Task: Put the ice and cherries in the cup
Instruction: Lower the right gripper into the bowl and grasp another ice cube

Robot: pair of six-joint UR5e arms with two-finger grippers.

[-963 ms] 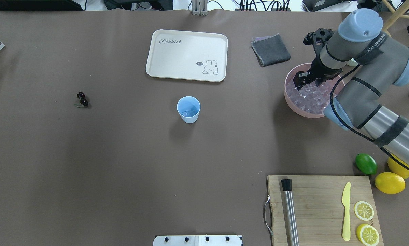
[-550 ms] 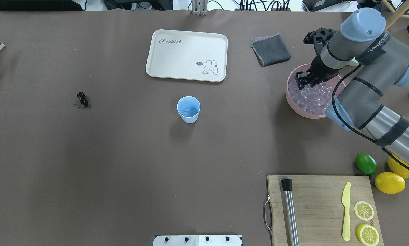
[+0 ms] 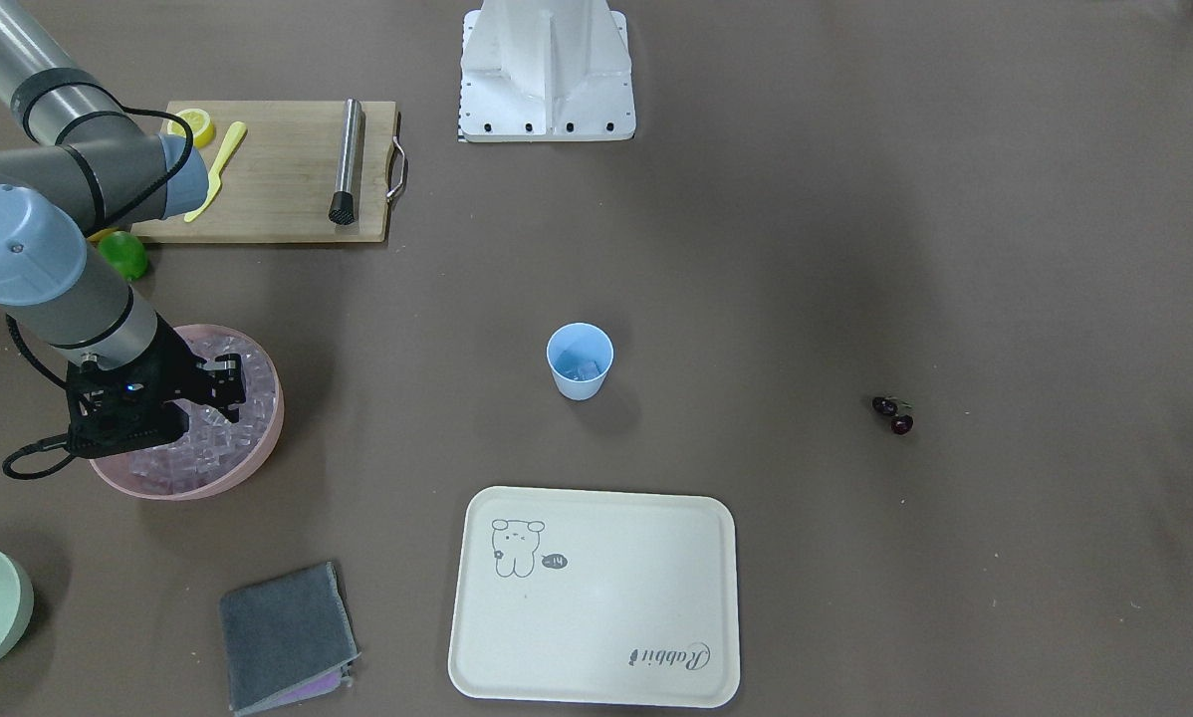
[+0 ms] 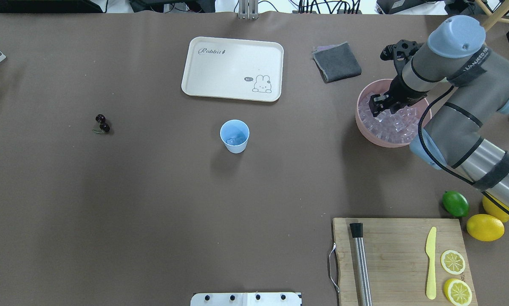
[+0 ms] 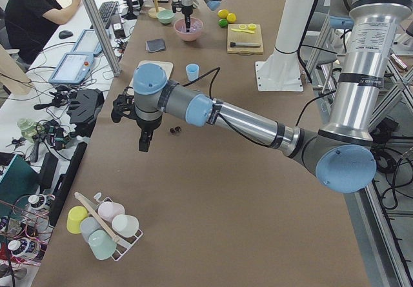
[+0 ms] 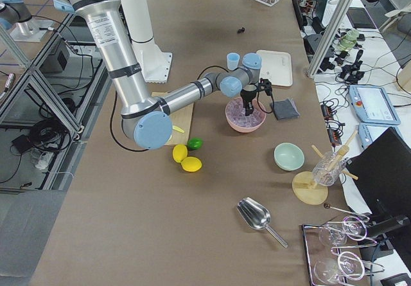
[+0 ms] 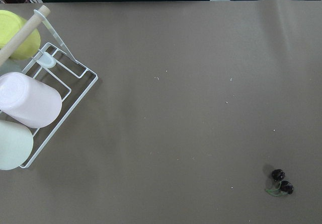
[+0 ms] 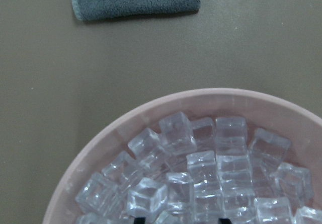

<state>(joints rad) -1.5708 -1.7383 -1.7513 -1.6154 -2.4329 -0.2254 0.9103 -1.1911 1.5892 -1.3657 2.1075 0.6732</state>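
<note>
Right tool [image 4: 380,103]: partly open, clamped on nothing, tips low in the heap of ice [image 8: 201,178], one to each side of a few cubes at the bottom edge of the wrist view. Pointing straight down inside the rim of the pink bowl [image 4: 362,124], over its far-left part as seen from overhead. Bowl heaped with clear cubes, standing on the desk [image 4: 152,191] at the robot's right. Just beyond the bowl and apart from it, a folded grey cloth [image 4: 337,61]. Well to the left of the tool, near the middle of the desk, the light-blue cup [image 4: 234,136], upright, with a little ice already at its bottom. Behind the cup, not touching, a cream tray [image 4: 233,68] with a rabbit drawing. Farther left again, well apart from cup and bowl, the cherries [image 4: 102,123], two dark fruits joined by stems, lying on the bare desk. Left tool [image 5: 143,142]: hanging above the desk near the cherries, seen only from the side camera; cannot tell whether parted or clenched. From its wrist camera, the cherries at lower right and a wire rack [image 7: 60,98] at the left edge. Nearer the robot on the right, a wooden board [image 4: 399,255] with a steel muddler [image 4: 360,263], a yellow knife [image 4: 431,263] and lemon slices [image 4: 453,262]; beside it a lime [image 4: 455,204] and two lemons [image 4: 485,227].
</note>
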